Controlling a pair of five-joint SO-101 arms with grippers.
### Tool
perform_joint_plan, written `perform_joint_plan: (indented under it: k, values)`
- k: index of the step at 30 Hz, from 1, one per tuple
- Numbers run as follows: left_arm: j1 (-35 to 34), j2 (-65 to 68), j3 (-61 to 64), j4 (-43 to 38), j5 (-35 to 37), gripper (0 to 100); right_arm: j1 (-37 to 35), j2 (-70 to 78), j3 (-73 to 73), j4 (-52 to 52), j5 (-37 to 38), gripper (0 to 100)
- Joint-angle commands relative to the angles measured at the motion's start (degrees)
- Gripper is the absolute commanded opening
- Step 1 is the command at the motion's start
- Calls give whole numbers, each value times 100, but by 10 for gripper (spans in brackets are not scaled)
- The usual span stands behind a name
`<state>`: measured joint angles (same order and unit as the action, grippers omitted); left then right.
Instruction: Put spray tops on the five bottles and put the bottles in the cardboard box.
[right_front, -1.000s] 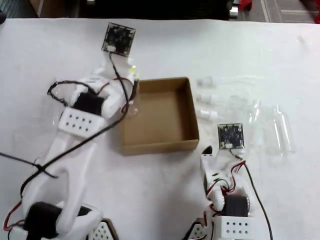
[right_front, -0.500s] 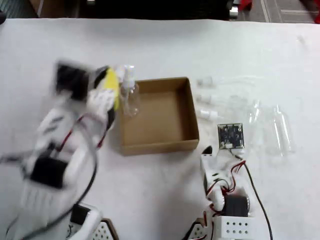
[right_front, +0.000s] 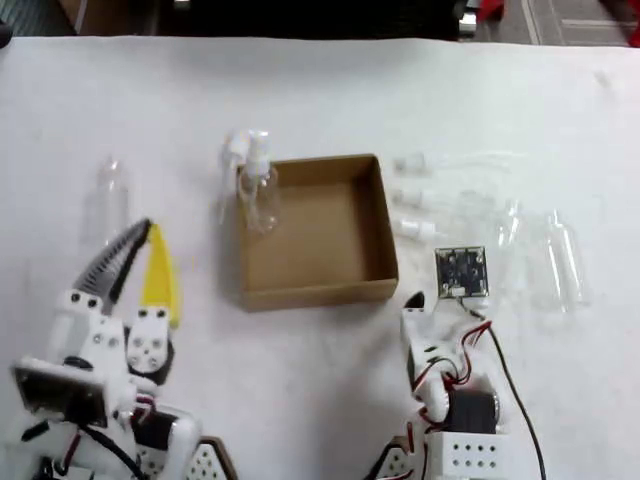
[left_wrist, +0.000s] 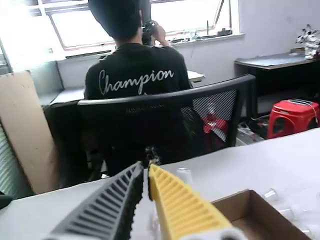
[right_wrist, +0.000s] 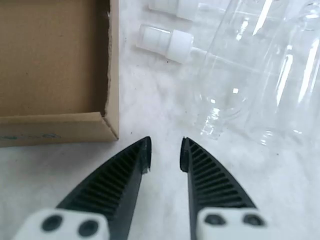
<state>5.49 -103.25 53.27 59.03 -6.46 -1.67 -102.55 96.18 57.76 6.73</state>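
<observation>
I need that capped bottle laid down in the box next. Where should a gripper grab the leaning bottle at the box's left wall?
Likely its clear body below the spray top, from the right: it leans in the box, and the cardboard box wall crowds its left.

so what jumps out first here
The cardboard box sits in the middle, a clear bottle with a spray top leaning inside its far left corner. To the box's right lie clear bottles and loose spray tops. Near the front left of the table is the left claw, one finger yellow.
</observation>
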Motion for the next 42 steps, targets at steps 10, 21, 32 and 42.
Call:
perform_joint_plan:
  k: [10,21,32,42]
  values:
    - [-1481,576,1943,-870,571,24,1244,-57,-193,-1103,281,91]
    - [-1991,567,3138,-1670,686,24,1877,31,-1741,-92,1908,87]
    - [-690,567,3613,-1688,589,24,1763,3547,-4193,602,1890,87]
    - [-514,567,3657,-1662,141,24,1648,7934,-7736,2290,1459,93]
